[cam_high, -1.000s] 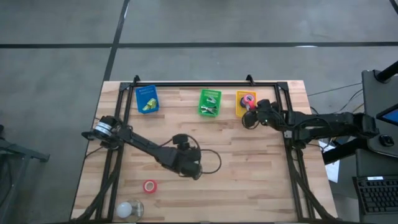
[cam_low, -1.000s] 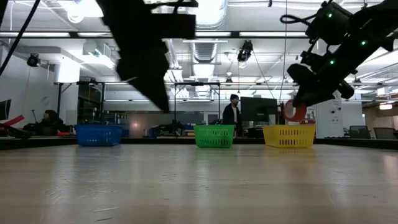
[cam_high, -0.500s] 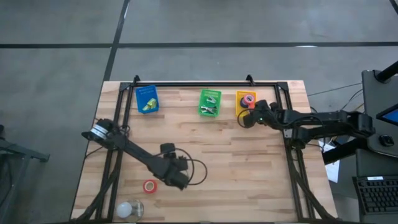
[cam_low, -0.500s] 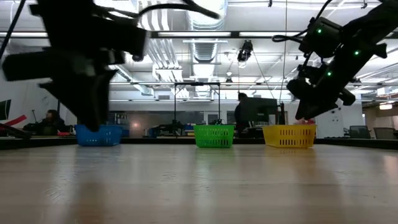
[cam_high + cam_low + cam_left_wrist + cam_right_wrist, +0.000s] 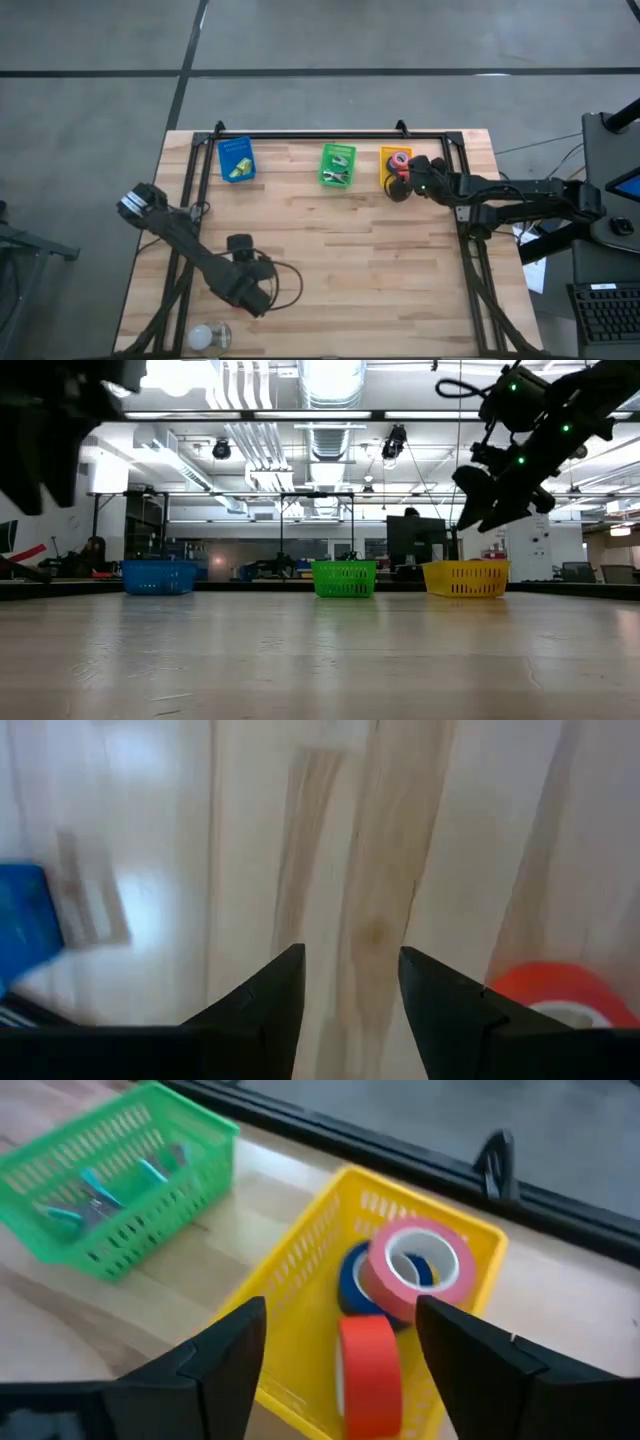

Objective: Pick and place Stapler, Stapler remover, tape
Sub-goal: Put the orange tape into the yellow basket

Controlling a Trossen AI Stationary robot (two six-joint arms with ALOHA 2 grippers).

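High view: showed a wooden counter (image 5: 380, 260) with three baskets in a row along the far edge, a blue basket (image 5: 236, 159), a green basket (image 5: 337, 165) and a yellow basket (image 5: 395, 166). Placed the right gripper (image 5: 402, 186) just beside the yellow basket's near edge, red tape (image 5: 399, 159) lying inside that basket. Placed the left gripper (image 5: 250, 296) low over the near left part of the counter, well apart from the baskets, with a white roundish object (image 5: 207, 336) near the front edge close by.

Low view: caught the right gripper (image 5: 478, 510) hanging in the air above the yellow basket (image 5: 465, 577), empty. Lined up the green basket (image 5: 345, 578) and blue basket (image 5: 159, 576) to its side. Left only a dark blur of the left arm at the upper corner.

Left wrist view: looked down on the counter (image 5: 440, 840) past the left gripper (image 5: 352, 990), its fingers (image 5: 275, 995) spread apart with nothing between them. Put a red tape roll (image 5: 545, 992) flat on the wood just beside one finger, not between the two. Blue patch at the picture's edge, too blurred to tell.

Right wrist view: framed the right gripper (image 5: 340, 1345) with fingers (image 5: 225, 1350) spread wide and empty, above the yellow basket (image 5: 310, 1265). Held three tape rolls inside that basket: a pinkish-red roll (image 5: 416, 1270) leaning on a dark blue roll (image 5: 357, 1280), and a red roll (image 5: 372, 1365) standing on edge. Showed small teal-handled items (image 5: 95, 1195) in the green basket (image 5: 170, 1140) alongside.
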